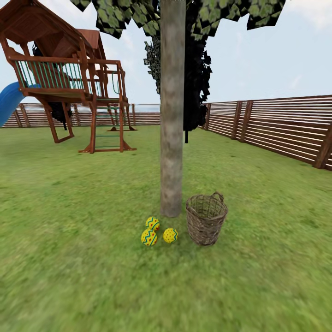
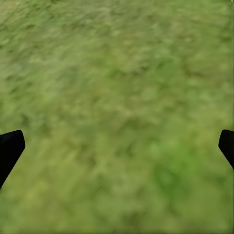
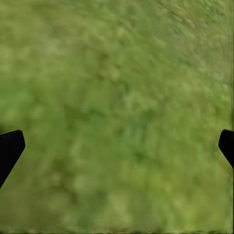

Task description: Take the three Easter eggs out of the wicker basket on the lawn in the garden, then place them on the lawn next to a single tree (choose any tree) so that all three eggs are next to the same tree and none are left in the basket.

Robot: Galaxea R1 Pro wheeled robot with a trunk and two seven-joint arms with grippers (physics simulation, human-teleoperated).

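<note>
Three yellow Easter eggs with red dots and zigzag bands lie on the lawn [image 1: 83,258] at the foot of the tree [image 1: 172,138]: one [image 1: 152,223] nearest the trunk, one [image 1: 149,237] in front of it, one [image 1: 170,235] to the right. The brown wicker basket [image 1: 206,219] stands upright just right of the trunk, and no egg shows inside it. In the left wrist view my left gripper [image 2: 117,146] is open over bare grass, fingertips [image 2: 9,148] far apart. My right gripper [image 3: 117,146] is likewise open above grass, fingertips [image 3: 10,146] at the frame edges.
A wooden playset [image 1: 69,78] with a blue slide [image 1: 9,101] stands at the back left. A brown slat fence [image 1: 276,129] runs along the right and the back. A slim tree with near-black foliage [image 1: 196,87] rises behind the trunk. Grass stretches all around.
</note>
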